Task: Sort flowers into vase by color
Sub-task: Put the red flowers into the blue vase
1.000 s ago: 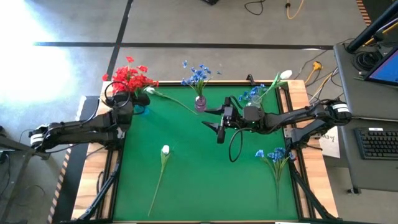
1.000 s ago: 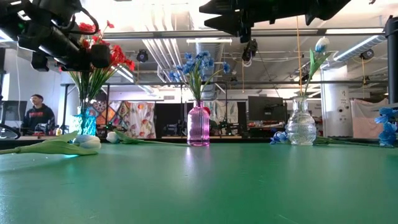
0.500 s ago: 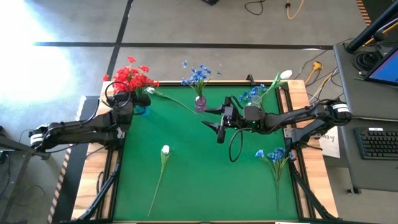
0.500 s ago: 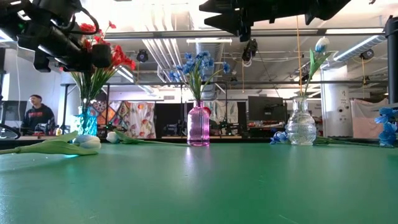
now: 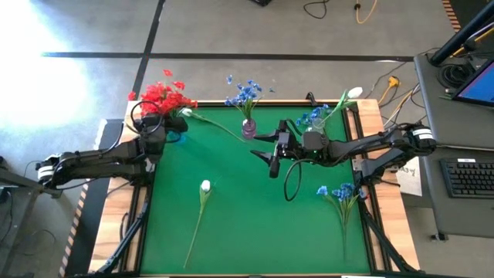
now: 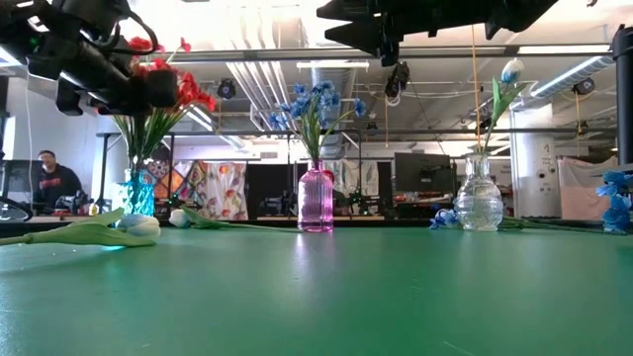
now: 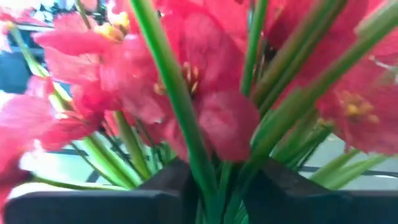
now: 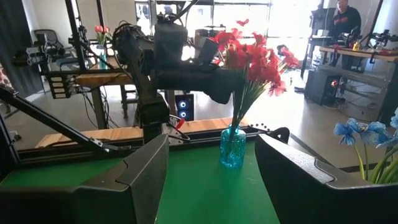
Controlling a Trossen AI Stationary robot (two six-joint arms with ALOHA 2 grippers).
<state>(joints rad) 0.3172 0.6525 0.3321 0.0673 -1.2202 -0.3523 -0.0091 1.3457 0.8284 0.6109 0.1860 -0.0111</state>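
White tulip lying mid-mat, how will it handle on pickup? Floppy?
The white tulip has a long thin stem with its bud at one end, so it would probably droop or swing if pinched off-centre. It looks light. Lying flat on the green mat, it leaves little clearance for a pincer.

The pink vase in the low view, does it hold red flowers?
No, the pink vase holds blue flowers; the red flowers stand in the teal vase.

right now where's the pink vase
In the high view the pink vase stands at the table's far edge near the middle, holding blue flowers, between the red flowers to its left and the right gripper just right.
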